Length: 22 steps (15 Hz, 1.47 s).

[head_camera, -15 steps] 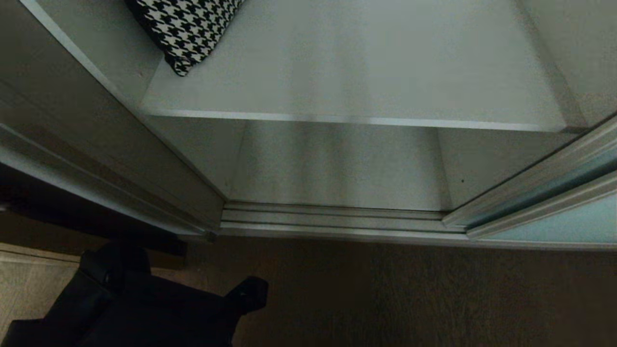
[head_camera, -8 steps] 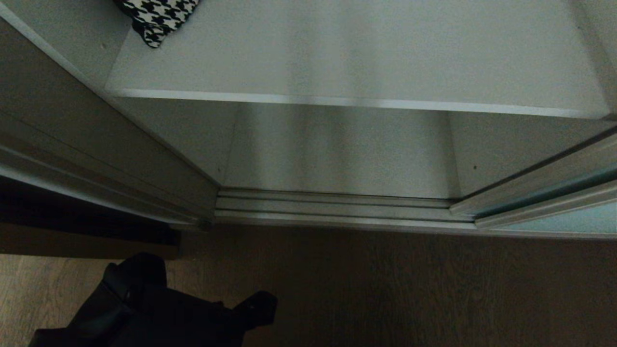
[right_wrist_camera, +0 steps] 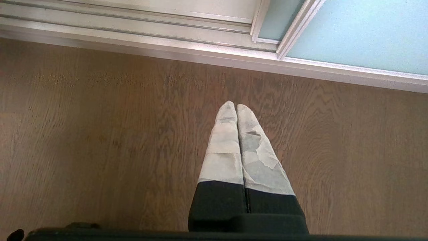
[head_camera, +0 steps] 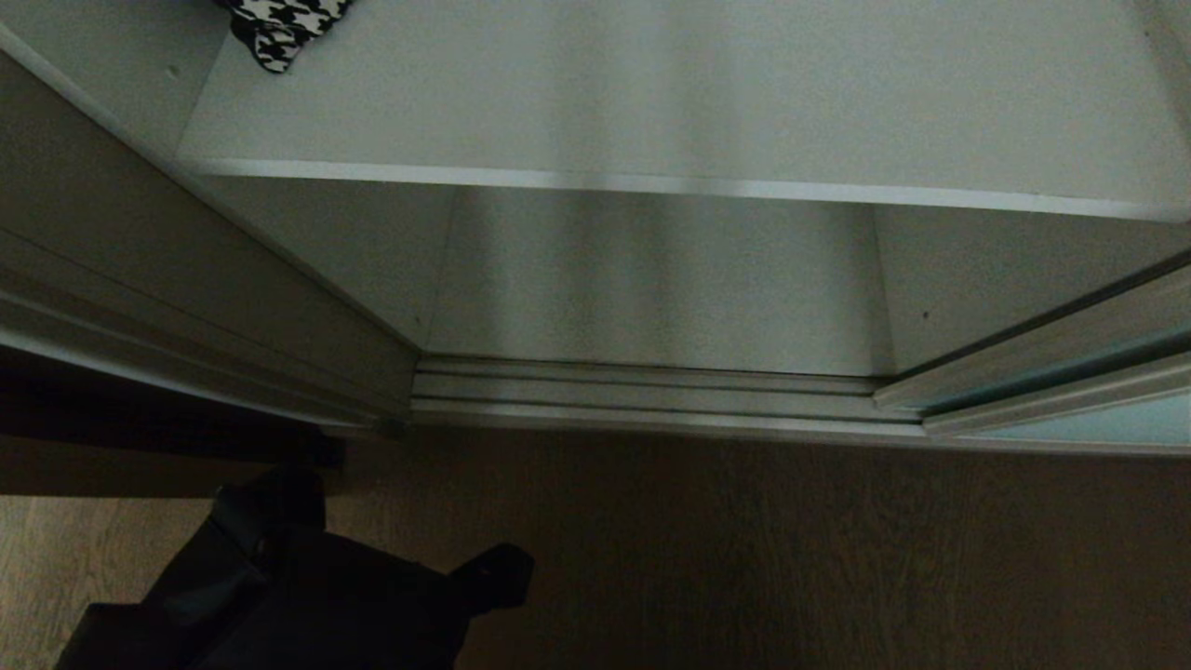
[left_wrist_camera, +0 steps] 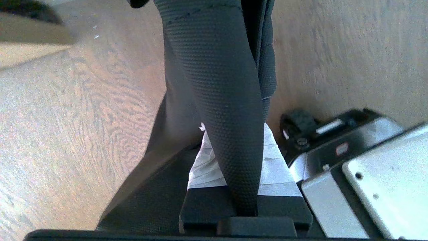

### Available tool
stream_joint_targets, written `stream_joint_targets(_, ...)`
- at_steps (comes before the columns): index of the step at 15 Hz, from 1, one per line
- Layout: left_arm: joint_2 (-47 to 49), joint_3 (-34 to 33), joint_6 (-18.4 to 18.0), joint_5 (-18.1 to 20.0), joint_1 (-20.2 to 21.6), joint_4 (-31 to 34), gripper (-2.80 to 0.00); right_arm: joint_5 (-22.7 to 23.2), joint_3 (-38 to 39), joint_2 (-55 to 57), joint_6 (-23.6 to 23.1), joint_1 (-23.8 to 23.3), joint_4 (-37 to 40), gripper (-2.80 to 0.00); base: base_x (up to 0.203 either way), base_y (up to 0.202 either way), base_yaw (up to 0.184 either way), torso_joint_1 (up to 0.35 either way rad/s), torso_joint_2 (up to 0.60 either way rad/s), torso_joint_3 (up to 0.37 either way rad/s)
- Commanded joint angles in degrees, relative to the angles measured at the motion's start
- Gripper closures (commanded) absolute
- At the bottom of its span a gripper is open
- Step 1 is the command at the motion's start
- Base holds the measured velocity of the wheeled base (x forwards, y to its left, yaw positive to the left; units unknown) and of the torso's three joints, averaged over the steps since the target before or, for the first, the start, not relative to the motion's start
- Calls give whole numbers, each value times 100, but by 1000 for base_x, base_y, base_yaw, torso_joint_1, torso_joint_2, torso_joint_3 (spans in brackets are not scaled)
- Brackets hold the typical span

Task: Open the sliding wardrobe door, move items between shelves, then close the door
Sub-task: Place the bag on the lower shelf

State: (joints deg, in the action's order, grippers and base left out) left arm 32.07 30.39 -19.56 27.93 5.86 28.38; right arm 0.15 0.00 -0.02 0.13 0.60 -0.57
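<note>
The step in hand looks like carrying the black bag (head_camera: 279,596) to one of the shelves. To do it well, the bag should be lifted clear of the ridged floor track (head_camera: 651,395) before it goes in, and swung slowly, since it hangs loose and can catch the left side panel of the wardrobe. The bottom board (head_camera: 651,288) and the wide right part of the upper shelf (head_camera: 698,93) both offer room; the houndstooth cushion (head_camera: 279,28) sits only at that shelf's far left corner.

The left gripper (left_wrist_camera: 235,150) is nearly fully closed, its taped fingers (left_wrist_camera: 204,167) pinching the bag's black textured strap (left_wrist_camera: 217,67), which runs up between them. It hangs low at the near left, over the wooden floor (right_wrist_camera: 100,134), short of the wardrobe opening.

The right gripper (right_wrist_camera: 236,107) is parked, pointing down at the floor near the track, fingertips pressed together and holding nothing.

The sliding wardrobe door (right_wrist_camera: 361,33) stands pushed to the right, leaving the opening free.
</note>
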Motion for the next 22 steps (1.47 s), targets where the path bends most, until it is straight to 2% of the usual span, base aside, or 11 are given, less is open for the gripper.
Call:
stream_joint_targets(1,680,66,-234,301,-5,-14,0,2,0,-15,4,2,-4,0,0,0,0,0,0,0)
stream_joint_targets(4,1590,221,-426,687,-24,-422,0,2,1,-15,4,2,-4,0,0,0,0,0,0,0)
stream_joint_targets(6,2137,218,-459,847,-178,-630,0,2,0,-15,-3,2,4,0,0,0,0,0,0,0)
stream_joint_targets(9,2813,51,-459,983,-696,-710,0,2,2,-15,1,2,-4,0,0,0,0,0,0,0)
stream_joint_targets(12,3483,265,-387,1014,-1223,-729,0,2,0,-15,4,2,-4,0,0,0,0,0,0,0)
stream_joint_targets(13,3651,366,-254,1017,-1497,-729,0,2,8,-15,-2,2,-4,0,0,0,0,0,0,0)
stream_joint_targets(16,4311,914,918,1013,-2278,-756,0,2,0,-15,1,2,-4,0,0,0,0,0,0,0)
stream_joint_targets(17,4482,1146,1231,1013,-2415,-780,0,2,0,-15,4,2,-4,0,0,0,0,0,0,0)
stream_joint_targets(22,5537,2062,3298,1004,-3185,-1195,0,2,0,-15,4,2,-4,0,0,0,0,0,0,0)
